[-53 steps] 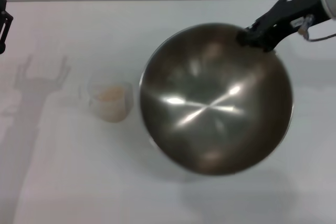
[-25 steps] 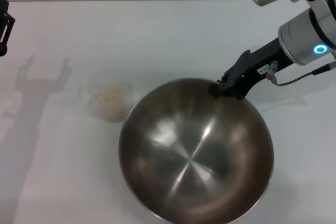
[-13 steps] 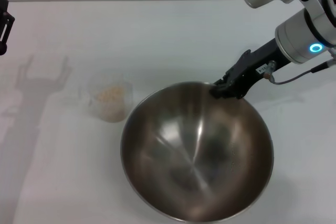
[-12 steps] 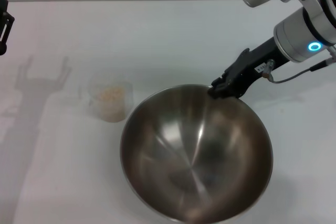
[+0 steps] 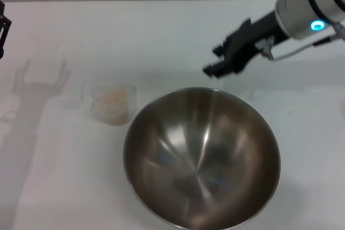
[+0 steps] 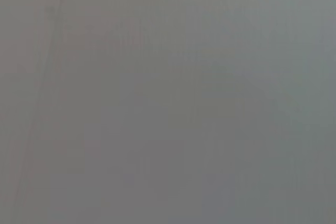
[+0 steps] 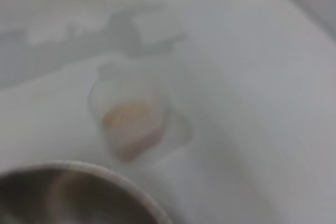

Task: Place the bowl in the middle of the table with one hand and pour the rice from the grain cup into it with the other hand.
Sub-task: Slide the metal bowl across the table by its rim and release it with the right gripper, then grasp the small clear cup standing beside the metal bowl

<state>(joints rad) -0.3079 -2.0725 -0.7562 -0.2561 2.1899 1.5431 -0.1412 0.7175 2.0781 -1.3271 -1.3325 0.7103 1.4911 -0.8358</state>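
Observation:
The steel bowl (image 5: 202, 157) sits on the white table (image 5: 161, 41), at the near middle. My right gripper (image 5: 214, 60) is open and empty, raised clear of the bowl's far rim. The clear grain cup (image 5: 111, 103) stands upright just left of the bowl, with a pale heap of rice (image 5: 110, 97) in it. The right wrist view shows the cup (image 7: 134, 119), the rice (image 7: 130, 121) and a piece of the bowl's rim (image 7: 79, 167). My left gripper (image 5: 2, 28) is parked at the far left edge, mostly cut off. The left wrist view shows only plain grey.
The left arm's shadow (image 5: 38, 82) falls on the table left of the cup. The right arm (image 5: 302, 14) reaches in from the upper right. The table's far edge (image 5: 135, 1) runs along the top.
My right gripper has let go of the bowl's far rim, opened, and lifted away toward the back. The bowl came down and now rests on the table. The cup has not moved.

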